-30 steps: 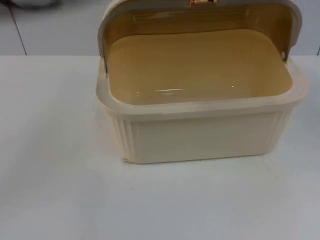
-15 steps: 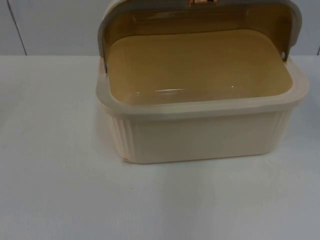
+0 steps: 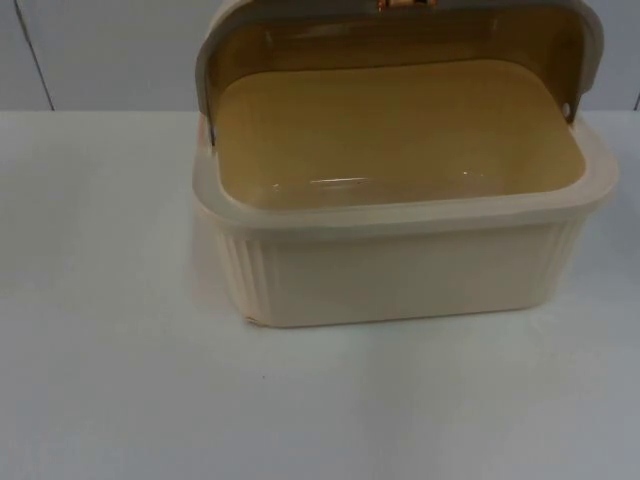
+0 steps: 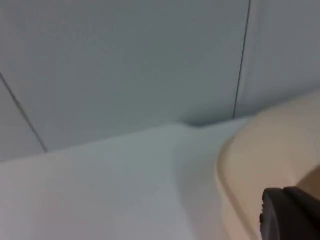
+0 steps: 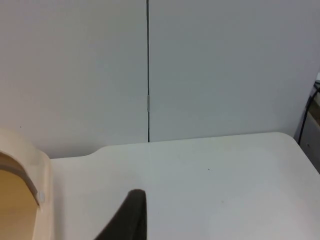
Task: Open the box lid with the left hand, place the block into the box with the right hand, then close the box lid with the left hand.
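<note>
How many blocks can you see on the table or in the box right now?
0. The cream box stands on the white table with its lid raised, and the visible interior holds no block. One may lie outside the cameras' views.

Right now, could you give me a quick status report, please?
Left pincer beside the box; right pincer over the table near it. Lid up, box interior bare. Nothing in the way.

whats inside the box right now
Nothing: the open box shows a bare tan floor, no block. Its lid stands raised at the back. The strip of floor just behind the front wall is hidden.
</note>
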